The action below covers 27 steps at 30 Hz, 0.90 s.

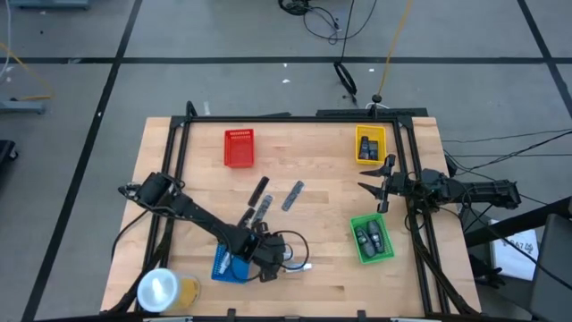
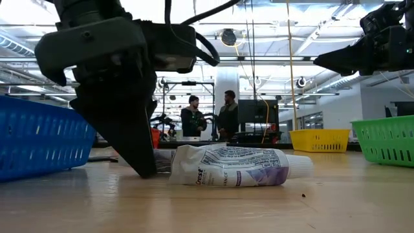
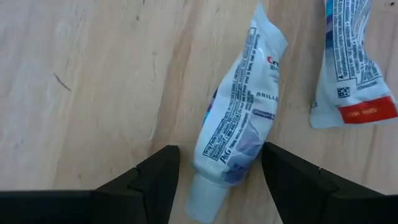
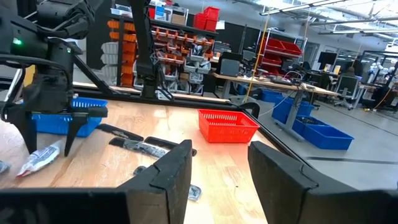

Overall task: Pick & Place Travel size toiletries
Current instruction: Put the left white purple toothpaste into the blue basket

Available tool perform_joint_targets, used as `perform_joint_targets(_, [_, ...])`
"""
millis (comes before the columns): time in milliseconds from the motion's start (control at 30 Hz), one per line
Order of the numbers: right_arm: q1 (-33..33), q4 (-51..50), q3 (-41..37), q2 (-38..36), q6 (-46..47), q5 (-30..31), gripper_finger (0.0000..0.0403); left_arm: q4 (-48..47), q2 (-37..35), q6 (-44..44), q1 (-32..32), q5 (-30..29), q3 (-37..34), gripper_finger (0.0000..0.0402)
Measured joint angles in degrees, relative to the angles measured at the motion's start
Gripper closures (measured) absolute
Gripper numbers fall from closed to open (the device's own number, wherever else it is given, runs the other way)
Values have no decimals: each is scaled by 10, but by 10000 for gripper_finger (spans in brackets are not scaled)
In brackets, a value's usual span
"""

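Note:
A white toothpaste tube (image 3: pixel 239 118) with purple print lies flat on the wooden table; the low view shows the tube (image 2: pixel 233 167) with its cap pointing right. My left gripper (image 3: pixel 219 155) is open and low over it, one finger on each side of the cap end. A second white tube (image 3: pixel 354 68) with a red end lies just beyond. Dark sticks (image 1: pixel 257 201) and a grey piece (image 1: pixel 292 195) lie mid-table. My right gripper (image 4: pixel 217 174) is open, raised between the yellow and green trays, near nothing. My left gripper comes from above, its fingers across the tube's cap end (image 3: pixel 208 193). One finger (image 3: pixel 273 162) stands right at the tube's side; whether it touches, I cannot tell. The other finger (image 3: pixel 161 171) is apart from the tube, which lies flat on the table.
The blue tray (image 1: pixel 228 266) sits right beside my left gripper. The red tray (image 1: pixel 239 148) is at the far middle, and the yellow tray (image 1: pixel 371 145) and green tray (image 1: pixel 371 240) hold dark pieces on the right. A yellowish roll (image 1: pixel 165 288) stands at the near left corner. Two people stand in the room behind.

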Motion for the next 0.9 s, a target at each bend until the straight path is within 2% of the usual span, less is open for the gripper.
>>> perform_joint_targets(600, [0, 0, 0, 0, 0, 0, 250, 42, 1, 214, 10, -17, -2, 172])
perform_joint_targets(700, [0, 0, 0, 0, 0, 0, 249, 49, 1, 226, 10, -4, -2, 172])
perform_joint_targets(900, [0, 0, 0, 0, 0, 0, 251, 50, 1, 209, 22, 76, -2, 172])
